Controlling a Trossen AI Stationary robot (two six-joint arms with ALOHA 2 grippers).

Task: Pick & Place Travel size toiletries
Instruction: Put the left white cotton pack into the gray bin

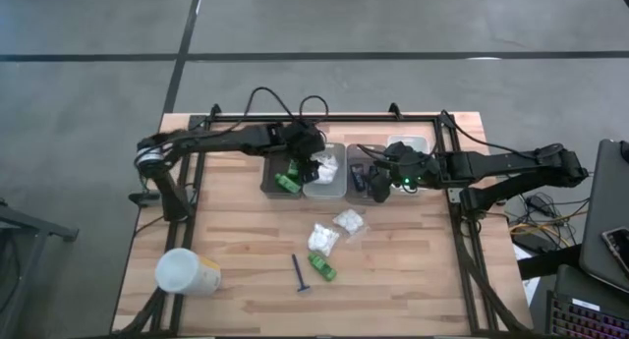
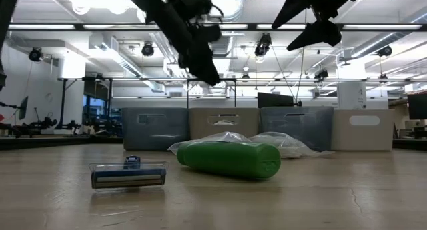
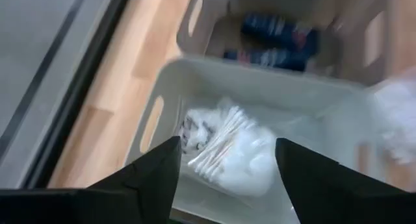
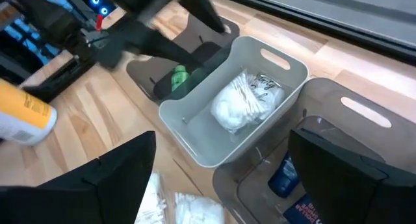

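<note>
Low view: green bottle [image 2: 230, 159] on side, blue-black razor [image 2: 128, 175] nr.

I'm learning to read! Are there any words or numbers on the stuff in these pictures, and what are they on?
Nothing here reads clearly.
Yellow-and-white cylinder: dark print on its side, too blurred to read.
Blue items in the next bin: white and red marks, too blurred to read.
White packet in the pale bin: dark print, too small to read.
Green bottle and razor: no words show.
</note>
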